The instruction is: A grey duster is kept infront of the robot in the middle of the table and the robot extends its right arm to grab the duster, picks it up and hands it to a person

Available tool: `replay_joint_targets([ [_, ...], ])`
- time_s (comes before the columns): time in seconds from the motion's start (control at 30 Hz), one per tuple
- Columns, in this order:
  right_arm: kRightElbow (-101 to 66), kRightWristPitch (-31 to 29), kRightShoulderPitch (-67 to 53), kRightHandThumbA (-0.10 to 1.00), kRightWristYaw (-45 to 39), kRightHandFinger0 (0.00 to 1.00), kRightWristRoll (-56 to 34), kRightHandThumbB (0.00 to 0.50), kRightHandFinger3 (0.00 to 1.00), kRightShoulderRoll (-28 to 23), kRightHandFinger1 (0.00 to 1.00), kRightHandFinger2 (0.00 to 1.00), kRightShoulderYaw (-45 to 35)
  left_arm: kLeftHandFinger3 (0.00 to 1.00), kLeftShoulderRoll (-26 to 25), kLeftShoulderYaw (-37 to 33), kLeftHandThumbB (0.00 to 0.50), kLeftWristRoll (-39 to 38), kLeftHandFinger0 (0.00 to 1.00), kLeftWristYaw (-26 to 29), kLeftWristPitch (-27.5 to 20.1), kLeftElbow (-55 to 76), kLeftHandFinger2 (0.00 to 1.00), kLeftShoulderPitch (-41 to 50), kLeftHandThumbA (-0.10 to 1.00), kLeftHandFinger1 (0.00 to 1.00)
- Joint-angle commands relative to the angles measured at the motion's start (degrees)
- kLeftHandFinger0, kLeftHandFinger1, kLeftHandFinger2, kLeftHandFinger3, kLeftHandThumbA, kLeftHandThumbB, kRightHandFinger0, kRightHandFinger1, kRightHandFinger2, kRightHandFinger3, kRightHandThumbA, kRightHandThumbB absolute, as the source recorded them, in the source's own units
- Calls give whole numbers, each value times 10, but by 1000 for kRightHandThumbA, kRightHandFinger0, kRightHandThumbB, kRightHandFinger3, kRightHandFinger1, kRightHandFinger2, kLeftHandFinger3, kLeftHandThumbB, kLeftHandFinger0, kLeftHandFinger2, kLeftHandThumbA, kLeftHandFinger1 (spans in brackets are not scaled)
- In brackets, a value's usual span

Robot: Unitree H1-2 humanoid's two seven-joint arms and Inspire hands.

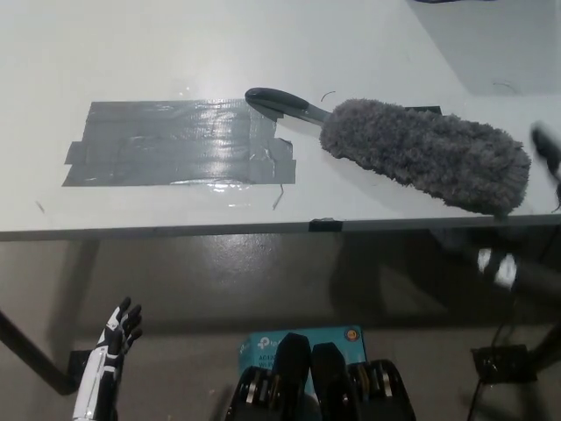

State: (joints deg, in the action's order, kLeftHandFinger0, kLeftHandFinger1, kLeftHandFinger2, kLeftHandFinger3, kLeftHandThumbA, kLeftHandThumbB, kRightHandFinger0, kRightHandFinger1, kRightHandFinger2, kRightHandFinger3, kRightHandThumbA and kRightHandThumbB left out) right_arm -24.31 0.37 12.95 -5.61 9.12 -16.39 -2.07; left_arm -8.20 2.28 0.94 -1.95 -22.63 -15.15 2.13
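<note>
Nearest, at lower left below the table edge, the white left hand [112,351] hangs at rest, fingers apart, holding nothing. At the right edge a blurred black shape, probably the right hand [545,145], shows too little to tell its grip. Farther, on the white table [175,53], the grey duster [421,149] lies untouched beside a grey tape patch [175,142]. Grasping, lifting and handover remain. A teal box is visible below the table edge.

The duster [427,152] is showing a fluffy, matt grey pile head and a smooth, slightly glossy dark plastic handle. The tape [175,142] is gleaming, grey and wrinkled, on the smooth matt white tabletop [131,53].
</note>
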Motion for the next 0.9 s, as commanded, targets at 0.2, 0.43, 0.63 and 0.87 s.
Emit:
replay_joint_targets([
  [0.2, 232, 265, 315, 954, -100, 1000, 196, 373, 1000, -83, 1000, 1000, 120, 1000, -8, 3, 449, 7, 1000, 6, -43, 8, 1000, -10, 1000, 1000],
  [0.43, 450, 266, 415, 993, -101, 1000, 199, 414, 1000, -57, 1000, 1000, 171, 1000, -11, 1, 440, 7, 1000, 3, -43, 5, 1000, -16, 1000, 1000],
  [0.63, 638, 241, 482, 1000, -89, 1000, 176, 467, 1000, -24, 1000, 1000, 204, 1000, -12, 0, 437, 16, 1000, 7, -43, 4, 1000, -19, 1000, 1000],
  [0.87, 767, 219, 512, 1000, -95, 1000, 173, 482, 1000, 1, 1000, 1000, 241, 1000, -14, 1, 445, 15, 1000, 4, -43, 7, 1000, -20, 1000, 1000],
])
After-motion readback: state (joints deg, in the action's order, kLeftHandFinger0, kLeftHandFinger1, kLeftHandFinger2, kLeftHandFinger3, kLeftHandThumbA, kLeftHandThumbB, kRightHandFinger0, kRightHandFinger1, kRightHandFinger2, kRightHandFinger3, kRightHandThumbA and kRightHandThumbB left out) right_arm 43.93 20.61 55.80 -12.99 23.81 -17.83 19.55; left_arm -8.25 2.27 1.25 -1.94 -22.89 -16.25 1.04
